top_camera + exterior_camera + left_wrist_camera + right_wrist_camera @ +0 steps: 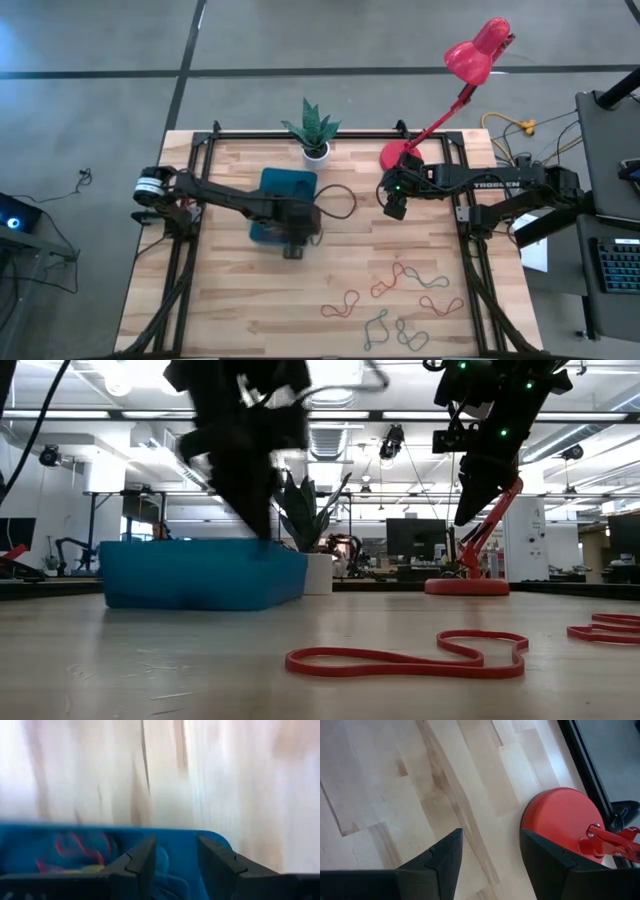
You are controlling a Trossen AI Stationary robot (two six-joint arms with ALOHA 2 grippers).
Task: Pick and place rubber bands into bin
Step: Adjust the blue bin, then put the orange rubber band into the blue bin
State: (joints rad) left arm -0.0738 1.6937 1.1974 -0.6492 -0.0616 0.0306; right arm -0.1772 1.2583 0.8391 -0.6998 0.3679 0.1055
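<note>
Wooden surface [250,290] is carrying everything, w/ a black frame running along its sides. Two dark arms are reaching in over it: left arm from the left edge, right arm from the right edge.

Red desk lamp [470,60] is standing w/ its round base at the far edge, right of centre; the head is leaning out past the far right corner. White pot w/ green plant [313,130] is sitting at the far edge, abt mid-way.

Teal-blue bin [280,185] is lying just in front of the plant, slightly left of centre. Left wrist view is showing red and yellow loops lying inside it [80,852].

Left gripper [294,246] is hanging over the bin's near edge; its fingers [142,865] are standing partly apart w/ nothing between them. Right gripper [394,209] is hovering just beside the lamp base, clear of the surface; fingers [445,857] are partly open, holding nothing.

Remaining rubber bands [400,280] are lying loose near the front right corner: red ones, plus grey-green ones closer to the front edge. In the low view, one red band [405,657] is lying flat in the foreground.
</note>
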